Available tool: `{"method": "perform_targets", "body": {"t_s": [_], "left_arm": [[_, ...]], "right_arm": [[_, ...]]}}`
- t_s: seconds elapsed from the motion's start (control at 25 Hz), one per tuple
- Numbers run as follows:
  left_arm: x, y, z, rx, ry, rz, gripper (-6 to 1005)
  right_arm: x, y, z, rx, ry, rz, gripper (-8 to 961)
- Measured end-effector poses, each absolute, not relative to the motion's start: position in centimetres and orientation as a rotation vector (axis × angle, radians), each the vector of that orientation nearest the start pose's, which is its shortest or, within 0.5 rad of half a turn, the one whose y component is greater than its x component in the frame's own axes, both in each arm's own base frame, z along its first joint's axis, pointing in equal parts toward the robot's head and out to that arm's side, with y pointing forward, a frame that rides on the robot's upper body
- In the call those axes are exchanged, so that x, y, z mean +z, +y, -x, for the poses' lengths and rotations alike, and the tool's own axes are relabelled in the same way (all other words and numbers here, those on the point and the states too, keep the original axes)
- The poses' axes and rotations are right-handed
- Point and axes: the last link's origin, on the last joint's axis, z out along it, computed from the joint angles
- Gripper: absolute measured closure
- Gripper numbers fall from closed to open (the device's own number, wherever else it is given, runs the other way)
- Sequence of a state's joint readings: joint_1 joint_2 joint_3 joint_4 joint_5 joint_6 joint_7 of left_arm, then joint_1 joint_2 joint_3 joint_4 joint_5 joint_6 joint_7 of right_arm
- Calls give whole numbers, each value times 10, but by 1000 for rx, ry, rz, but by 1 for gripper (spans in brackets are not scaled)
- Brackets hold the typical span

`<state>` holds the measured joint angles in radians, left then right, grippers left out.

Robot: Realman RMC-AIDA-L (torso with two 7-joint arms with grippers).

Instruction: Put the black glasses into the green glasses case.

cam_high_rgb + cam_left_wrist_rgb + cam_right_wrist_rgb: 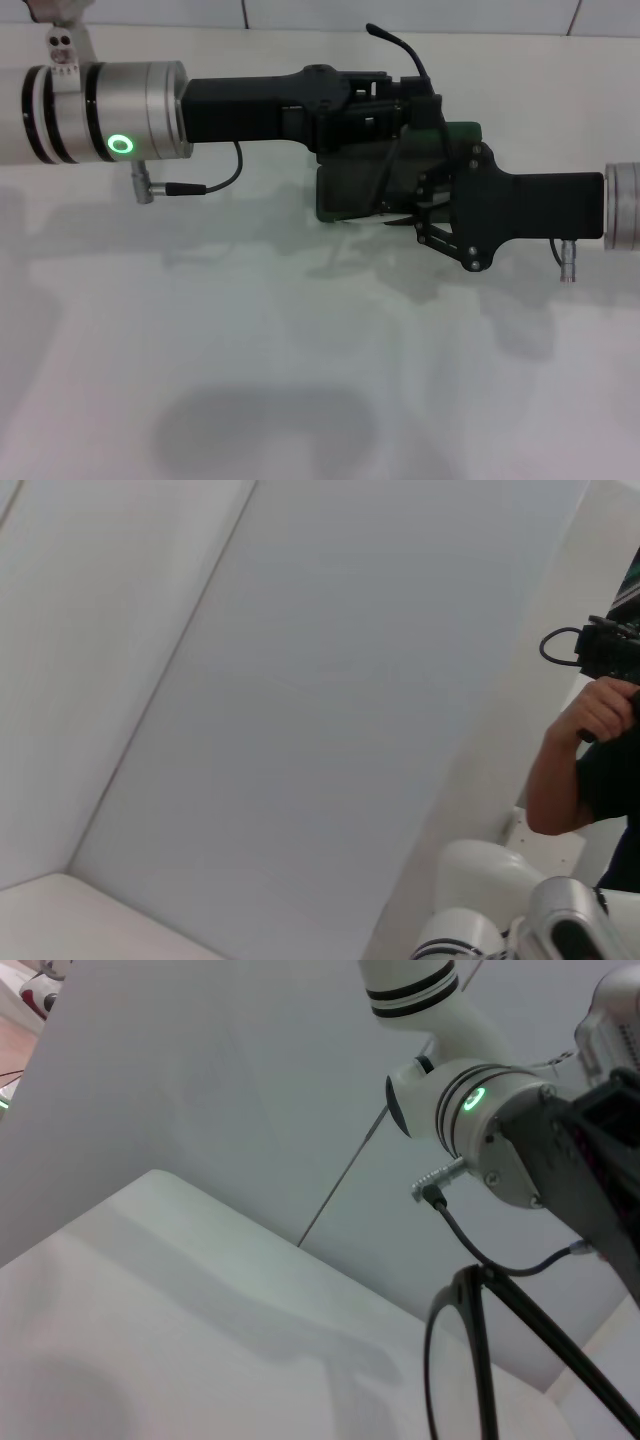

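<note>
The green glasses case (345, 195) lies on the white table at mid-right of the head view, mostly covered by both arms. My left gripper (425, 110) reaches in from the left and sits over the far side of the case. From the right, my right gripper (425, 215) hovers at the case's near right corner. In the right wrist view the black glasses (478, 1350) hang close in front of the camera, with one rim and the slim temple arms showing, so the right gripper appears shut on them. The inside of the case is hidden.
The white table (300, 380) stretches out toward me in front of the case. My left arm's silver wrist with its green light (480, 1110) shows in the right wrist view. A person holding a camera (590, 750) stands beyond the table in the left wrist view.
</note>
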<state>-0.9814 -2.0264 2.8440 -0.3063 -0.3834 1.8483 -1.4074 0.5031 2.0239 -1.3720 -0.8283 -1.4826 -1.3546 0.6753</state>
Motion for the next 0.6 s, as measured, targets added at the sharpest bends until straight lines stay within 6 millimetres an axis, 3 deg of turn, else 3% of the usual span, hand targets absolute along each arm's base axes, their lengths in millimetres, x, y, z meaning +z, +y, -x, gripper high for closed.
{"method": "perform_targets", "body": {"t_s": [0.32, 0.6], "left_arm": [[-19, 371, 168, -1082, -860, 2882, 590], [-28, 368, 160, -1052, -849, 2941, 590]], "right_arm": [[-25, 335, -183, 659, -771, 2593, 813], [-24, 336, -182, 671, -774, 2581, 811]]}}
